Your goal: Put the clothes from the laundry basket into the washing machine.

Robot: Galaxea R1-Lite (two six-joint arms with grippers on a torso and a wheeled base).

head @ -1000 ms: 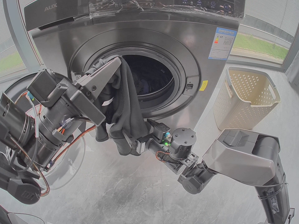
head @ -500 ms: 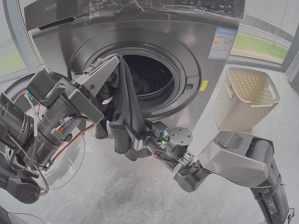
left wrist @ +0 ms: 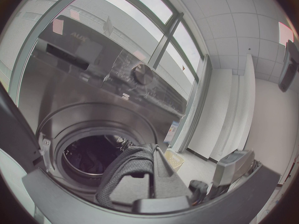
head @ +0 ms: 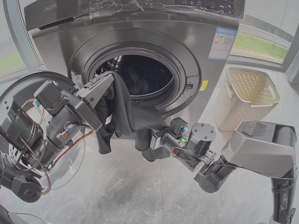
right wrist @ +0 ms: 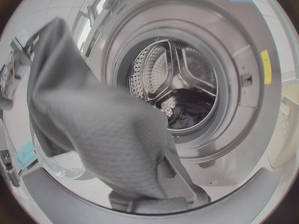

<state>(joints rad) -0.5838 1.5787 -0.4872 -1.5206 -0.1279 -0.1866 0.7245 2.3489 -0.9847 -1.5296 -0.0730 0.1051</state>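
garment [head: 124,109] strung between left claw [head: 107,77], right claw [head: 152,141]

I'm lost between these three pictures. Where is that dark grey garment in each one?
Head view: the grey garment hangs before the lower left edge of the drum opening.
Left wrist view: bunched close to the camera, in front of the opening.
Right wrist view: large in the foreground, partly covering the opening.
Shared landmark: the round drum opening.

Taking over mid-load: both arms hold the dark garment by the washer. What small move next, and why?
Probably lift the right gripper toward the drum opening: the dark grey garment, also held by the left gripper, sags below the door rim.
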